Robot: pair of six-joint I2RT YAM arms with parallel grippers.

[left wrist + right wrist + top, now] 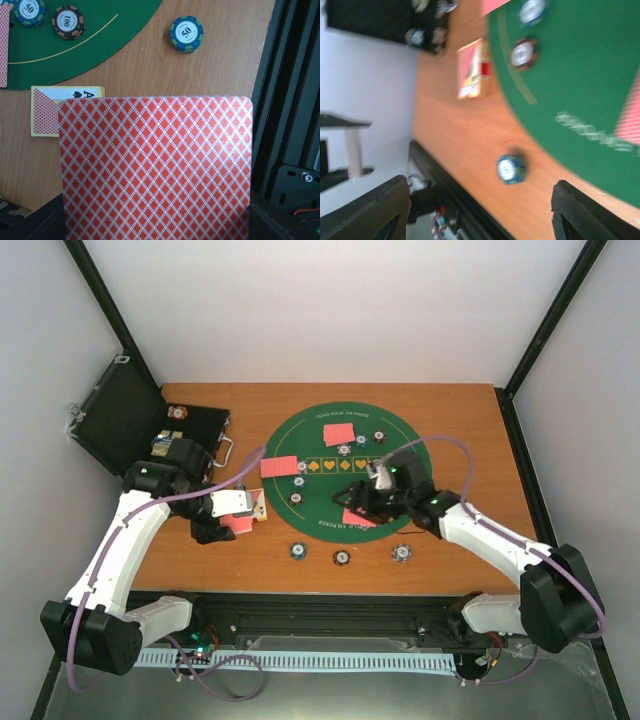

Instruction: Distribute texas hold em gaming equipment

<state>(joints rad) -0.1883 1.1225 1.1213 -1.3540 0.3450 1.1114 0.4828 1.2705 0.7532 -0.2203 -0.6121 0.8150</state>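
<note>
Dealing seems in hand: red-backed playing cards (155, 170) are held by the left gripper (243, 512), the right gripper (480, 207) is wide and empty; next a card must be fetched

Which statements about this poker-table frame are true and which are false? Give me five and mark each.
1. The left hand is shut on a pack of red-backed cards. True.
2. The right hand grips a chip. False: its fingers stand wide apart with nothing between them.
3. Three chips lie on the bare table just off the near edge of the green mat. True.
4. The black case is closed. False: its lid stands open at the far left corner.
5. The card box lies on the green mat. False: it lies on the wood beside the mat.
</note>
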